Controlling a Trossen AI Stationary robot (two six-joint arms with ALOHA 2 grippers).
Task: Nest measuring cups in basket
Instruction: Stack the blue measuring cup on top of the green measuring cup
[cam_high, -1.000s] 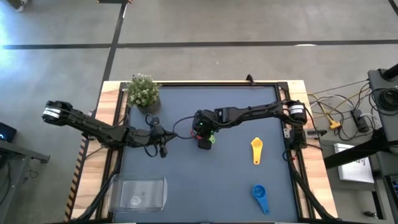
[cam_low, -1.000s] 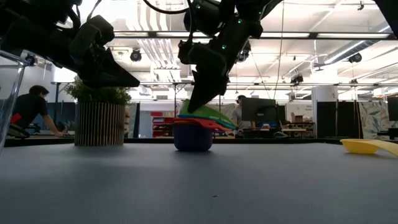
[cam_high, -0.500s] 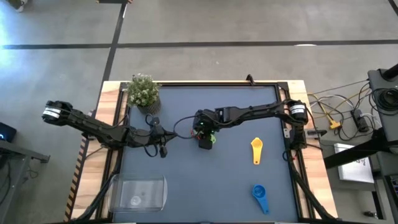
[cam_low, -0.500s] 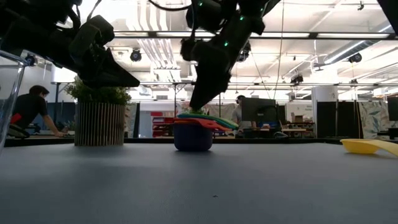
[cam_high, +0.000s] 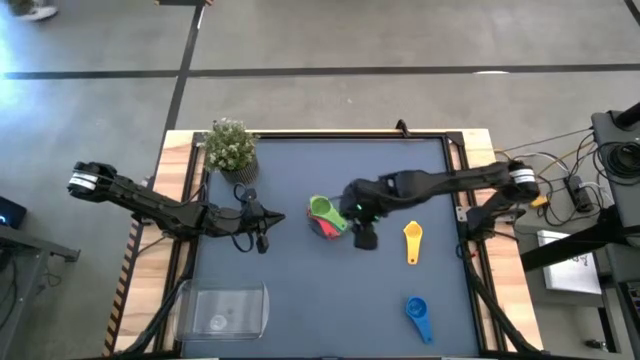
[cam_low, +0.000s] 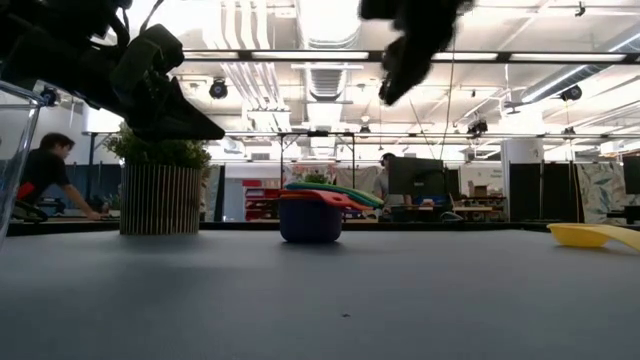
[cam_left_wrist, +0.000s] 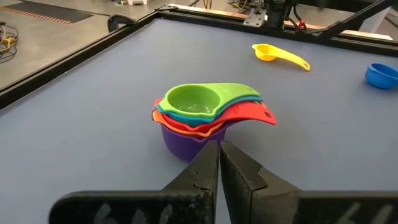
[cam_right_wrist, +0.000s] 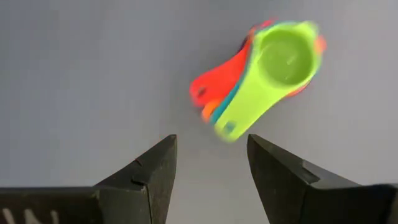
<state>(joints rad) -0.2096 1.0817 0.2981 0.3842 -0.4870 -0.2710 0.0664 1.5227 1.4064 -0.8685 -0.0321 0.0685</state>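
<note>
We see a nested stack of measuring cups (cam_high: 325, 215) near the middle of the dark table (cam_high: 300, 300), the green cup (cam_left_wrist: 194, 102) on top, then light blue, red and orange, with the purple one at the bottom. The right gripper (cam_high: 366, 238) hangs just off the stack at about 4 o'clock from it, raised clear of the tabletop, its fingers parted with nothing between them. At 9 o'clock from the stack, a little apart, the left gripper (cam_high: 262, 243) waits with its fingers pressed together, empty. A yellow cup (cam_high: 413, 240) lies at 3 o'clock from the stack, and a blue cup (cam_high: 418, 315) at about 5 o'clock. The clear basket (cam_high: 228, 309) sits near the table's 7 o'clock corner, and a small potted plant (cam_high: 231, 147) at 11 o'clock.
</note>
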